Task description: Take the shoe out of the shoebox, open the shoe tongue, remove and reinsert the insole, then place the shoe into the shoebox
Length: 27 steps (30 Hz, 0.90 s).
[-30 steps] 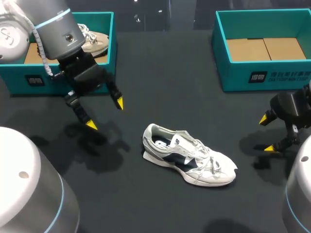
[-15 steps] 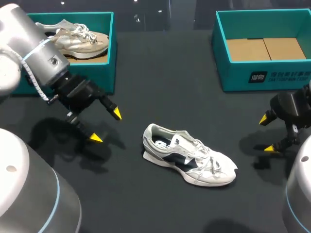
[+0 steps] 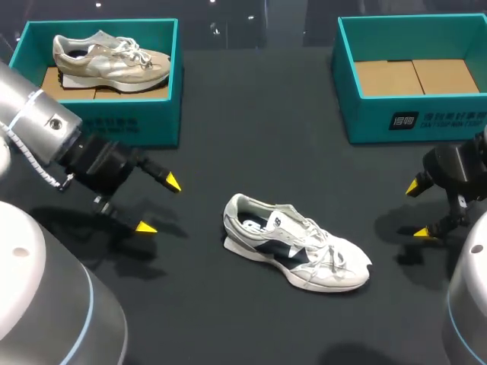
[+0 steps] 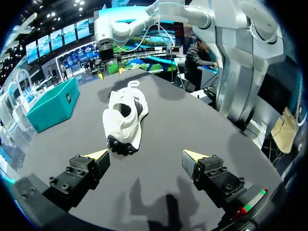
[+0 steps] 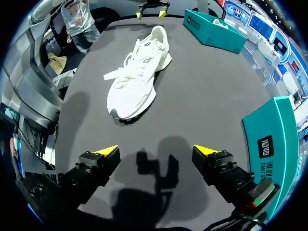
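Observation:
A white shoe with dark side panels point(image 3: 295, 246) lies on the black table near the middle, toe pointing right. The left wrist view shows the shoe point(image 4: 123, 119) heel-first, ahead of my left gripper point(image 4: 147, 155). My left gripper point(image 3: 159, 204) hangs open and empty to the shoe's left. At the table's right edge my right gripper point(image 3: 415, 209) is open and empty too; the shoe point(image 5: 136, 75) lies toe-first ahead of it point(image 5: 156, 151). An empty teal shoebox point(image 3: 411, 99) stands at the back right.
A second teal shoebox point(image 3: 152, 122) at the back left holds a beige shoe point(image 3: 110, 61). Bare black tabletop point(image 3: 251, 137) lies between the two boxes and around the white shoe.
My left arm has drawn back to the left and lower, away from the back-left box, uncovering the beige shoe inside it. The right arm and the white shoe have stayed put.

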Available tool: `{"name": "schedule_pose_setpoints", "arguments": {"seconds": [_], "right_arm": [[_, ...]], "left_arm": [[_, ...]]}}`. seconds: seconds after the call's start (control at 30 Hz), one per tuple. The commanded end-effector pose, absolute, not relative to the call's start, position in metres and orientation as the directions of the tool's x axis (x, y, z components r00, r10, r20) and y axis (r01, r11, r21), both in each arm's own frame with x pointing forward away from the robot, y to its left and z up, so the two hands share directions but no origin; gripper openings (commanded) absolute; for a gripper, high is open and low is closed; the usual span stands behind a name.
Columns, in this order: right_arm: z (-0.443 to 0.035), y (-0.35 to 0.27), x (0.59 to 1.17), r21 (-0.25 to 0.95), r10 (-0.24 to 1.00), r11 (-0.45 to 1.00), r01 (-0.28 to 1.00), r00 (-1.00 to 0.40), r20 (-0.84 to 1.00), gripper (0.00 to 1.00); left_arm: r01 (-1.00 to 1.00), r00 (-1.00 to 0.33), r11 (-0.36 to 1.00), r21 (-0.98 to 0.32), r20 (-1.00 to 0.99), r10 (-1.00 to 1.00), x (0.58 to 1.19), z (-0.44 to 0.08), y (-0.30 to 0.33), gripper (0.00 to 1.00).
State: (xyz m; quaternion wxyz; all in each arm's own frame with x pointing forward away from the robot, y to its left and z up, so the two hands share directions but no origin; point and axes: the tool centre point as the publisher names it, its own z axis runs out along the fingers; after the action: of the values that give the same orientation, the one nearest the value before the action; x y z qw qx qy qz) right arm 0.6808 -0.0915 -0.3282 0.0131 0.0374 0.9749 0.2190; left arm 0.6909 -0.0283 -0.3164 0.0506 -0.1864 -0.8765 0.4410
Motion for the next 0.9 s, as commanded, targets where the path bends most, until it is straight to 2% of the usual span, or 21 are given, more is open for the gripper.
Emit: {"name": "schedule_pose_setpoints", "arguments": {"seconds": [0.03, 0.3, 0.9], "right_arm": [[-0.328, -0.091, 0.679, 0.426, 0.080, 0.902, 0.067, -0.997, -0.012, 1.00], [-0.328, -0.091, 0.679, 0.426, 0.080, 0.902, 0.067, -0.997, -0.012, 1.00], [-0.328, -0.091, 0.679, 0.426, 0.080, 0.902, 0.067, -0.997, -0.012, 1.00]], "left_arm": [[0.168, -0.958, 0.485, -0.858, -0.026, 0.285, 0.695, -0.341, -0.015, 1.00], [0.033, -0.983, 0.376, -0.926, 0.037, 0.178, 0.691, -0.368, 0.001, 1.00], [0.025, -0.991, 0.383, -0.923, 0.026, 0.128, 0.699, -0.394, -0.003, 1.00]]}}
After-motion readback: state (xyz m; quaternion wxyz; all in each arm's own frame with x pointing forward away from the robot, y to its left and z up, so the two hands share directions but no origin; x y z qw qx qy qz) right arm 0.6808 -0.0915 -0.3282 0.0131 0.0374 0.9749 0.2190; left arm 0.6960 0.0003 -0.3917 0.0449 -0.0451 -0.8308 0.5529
